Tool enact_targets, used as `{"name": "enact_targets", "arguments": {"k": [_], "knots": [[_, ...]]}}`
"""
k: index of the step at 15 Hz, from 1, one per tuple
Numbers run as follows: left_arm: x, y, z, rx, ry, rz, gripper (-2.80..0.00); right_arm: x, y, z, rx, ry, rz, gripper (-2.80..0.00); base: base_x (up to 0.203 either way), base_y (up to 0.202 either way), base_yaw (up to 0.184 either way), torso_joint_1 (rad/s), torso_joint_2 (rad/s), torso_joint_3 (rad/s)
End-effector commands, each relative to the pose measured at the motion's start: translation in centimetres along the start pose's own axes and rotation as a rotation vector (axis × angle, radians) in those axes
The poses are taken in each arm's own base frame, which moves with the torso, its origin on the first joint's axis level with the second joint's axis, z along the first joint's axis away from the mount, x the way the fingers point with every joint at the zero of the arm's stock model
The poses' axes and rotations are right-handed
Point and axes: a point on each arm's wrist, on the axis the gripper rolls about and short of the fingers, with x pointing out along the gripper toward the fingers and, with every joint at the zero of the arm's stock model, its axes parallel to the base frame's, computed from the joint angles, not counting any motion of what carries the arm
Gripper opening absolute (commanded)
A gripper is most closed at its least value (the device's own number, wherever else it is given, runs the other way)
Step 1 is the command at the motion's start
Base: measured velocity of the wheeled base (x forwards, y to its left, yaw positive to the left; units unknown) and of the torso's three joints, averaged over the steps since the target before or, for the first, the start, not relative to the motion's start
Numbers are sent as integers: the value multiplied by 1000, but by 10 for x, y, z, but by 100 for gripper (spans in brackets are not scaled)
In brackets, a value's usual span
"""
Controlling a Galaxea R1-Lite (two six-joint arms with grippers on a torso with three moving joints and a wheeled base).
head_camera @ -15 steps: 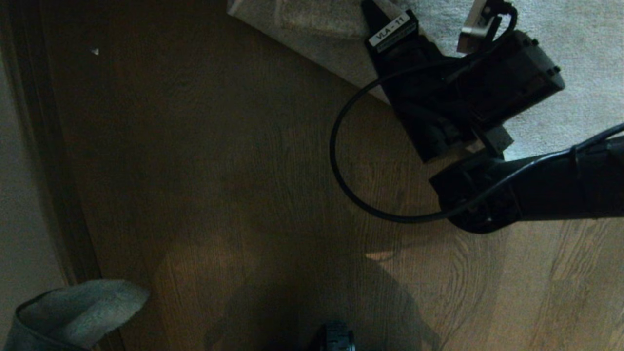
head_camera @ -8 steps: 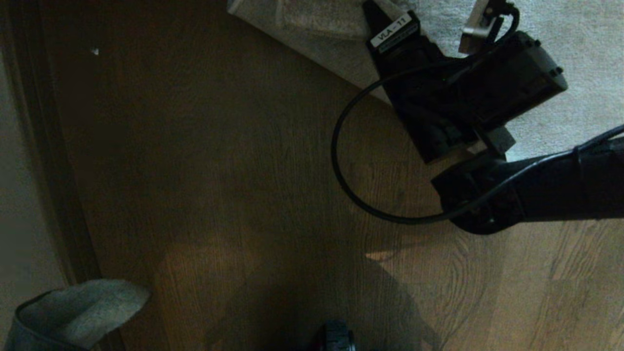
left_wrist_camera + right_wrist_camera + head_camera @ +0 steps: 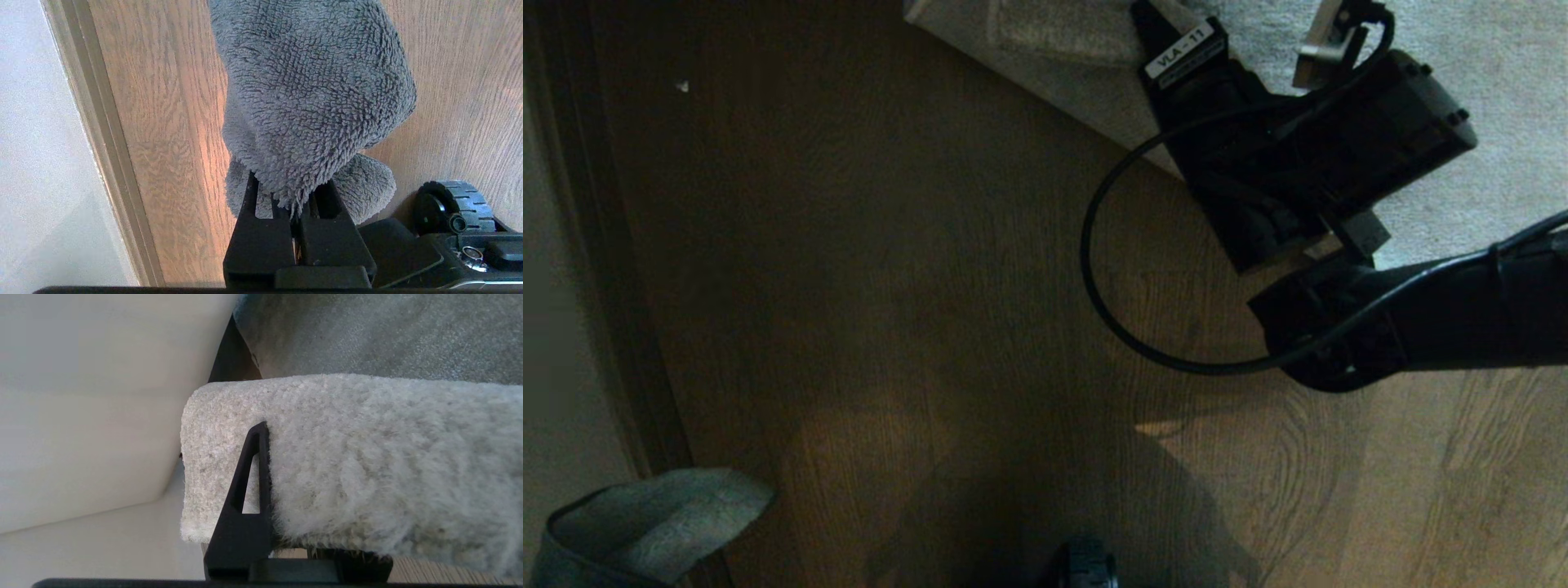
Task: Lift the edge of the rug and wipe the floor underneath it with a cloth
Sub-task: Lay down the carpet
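i had the right end effector clamped on the rug edge, left end effector clamped on the cloth nr the floor.

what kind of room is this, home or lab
Probably a room in a home, such as a living room or bedroom. The floor is brown wood-grain boards, a large light grey pile rug lies on it, and a pale wall with a skirting board runs along the floor's edge.
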Motion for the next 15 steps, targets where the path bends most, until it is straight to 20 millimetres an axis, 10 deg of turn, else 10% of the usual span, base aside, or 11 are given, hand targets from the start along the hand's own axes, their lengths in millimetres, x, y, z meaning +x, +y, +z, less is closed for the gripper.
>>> {"name": "enact_targets", "arguments": {"k": [1,15], "knots": [[0,0,0,-1,0,0,-280,0,1,1,4,-4,2,-280,0,0,0,0,0,0],[0,0,0,-1,0,0,-280,-13,-2,-1,2,33,-14,-280,0,0,0,0,0,0]]}}
